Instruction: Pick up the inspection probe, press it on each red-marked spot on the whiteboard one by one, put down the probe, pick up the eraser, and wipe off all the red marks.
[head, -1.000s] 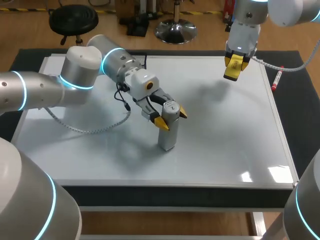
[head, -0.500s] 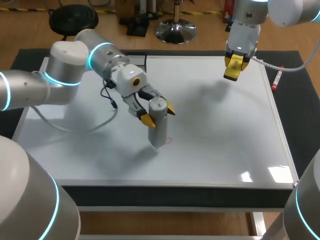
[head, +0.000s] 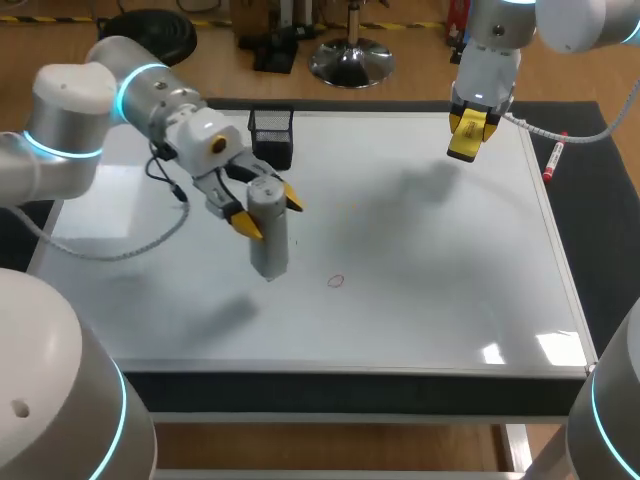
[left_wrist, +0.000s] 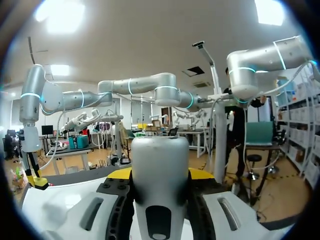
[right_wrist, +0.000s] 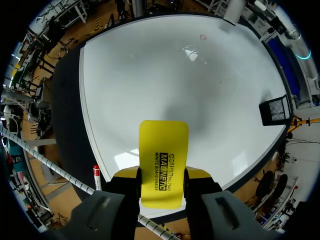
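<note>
Reaching in from the left, the left gripper (head: 268, 212) has its two yellow-tipped fingers clamped on the upper end of the grey inspection probe (head: 270, 250). The probe hangs nearly upright over the left half of the whiteboard (head: 440, 290), and its separate shadow suggests the tip is lifted clear of the surface. A loose cable (head: 120, 250) droops from this arm onto the board and could drag or snag during a sweep. Just behind the gripper stands a black mesh holder (head: 271, 135), which a backward swing could knock over. The one red mark (head: 336, 281) that can be made out lies to the right of the probe and nearer the front edge, apart from the tip. A press straight down from here would therefore miss it, and a tilted press could make the probe slip in the grip. Far to the right, the right gripper (head: 470, 128) hovers over the board's back corner, its fingers closed on the yellow eraser (head: 466, 147). If it came in to wipe early, the two arms could collide over the mark. A red marker (head: 553, 160) lies on the table (head: 600, 200) just beyond the board's right edge.
</note>
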